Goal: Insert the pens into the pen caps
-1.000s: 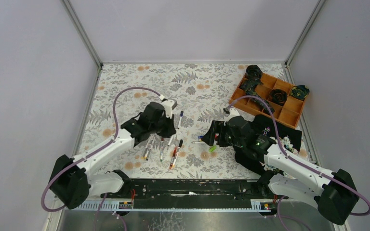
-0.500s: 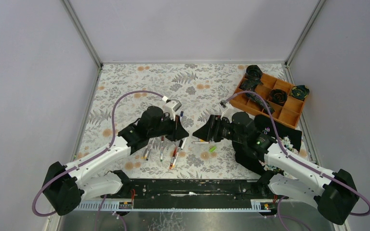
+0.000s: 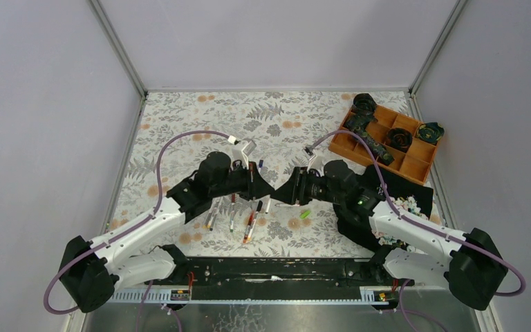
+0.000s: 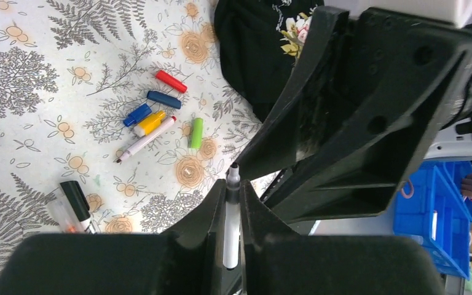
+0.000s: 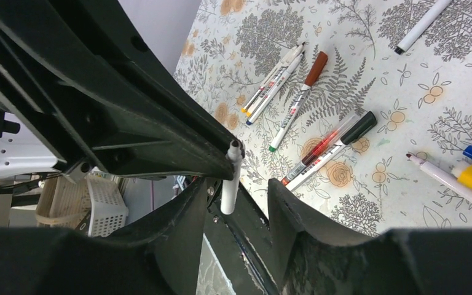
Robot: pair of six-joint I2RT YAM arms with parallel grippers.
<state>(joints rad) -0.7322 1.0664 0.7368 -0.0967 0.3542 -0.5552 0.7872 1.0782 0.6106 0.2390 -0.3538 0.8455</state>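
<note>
My left gripper (image 3: 265,189) (image 4: 232,188) is shut on a white pen (image 4: 231,227) with a dark tip, held above the mat and pointing at my right gripper (image 3: 282,193) (image 4: 369,117). The two grippers meet nose to nose at mid-table. In the right wrist view my right gripper (image 5: 238,184) is open and the white pen (image 5: 230,184) stands between its jaws, nearer the left one. Red (image 4: 171,81), dark blue (image 4: 164,99), blue (image 4: 137,115), yellow (image 4: 150,123) and green (image 4: 195,133) pen caps lie on the mat by a red-tipped pen (image 4: 146,139).
Several more pens (image 3: 234,211) (image 5: 301,98) lie on the floral mat below the left gripper, one with a black cap (image 5: 357,128). A green cap (image 3: 305,214) lies near them. An orange compartment tray (image 3: 415,160) stands back right, with a black cloth (image 3: 415,194) in front of it.
My left gripper has risen from the pens with the white pen and swung right. My right gripper has moved left from the caps, and the two now meet.
</note>
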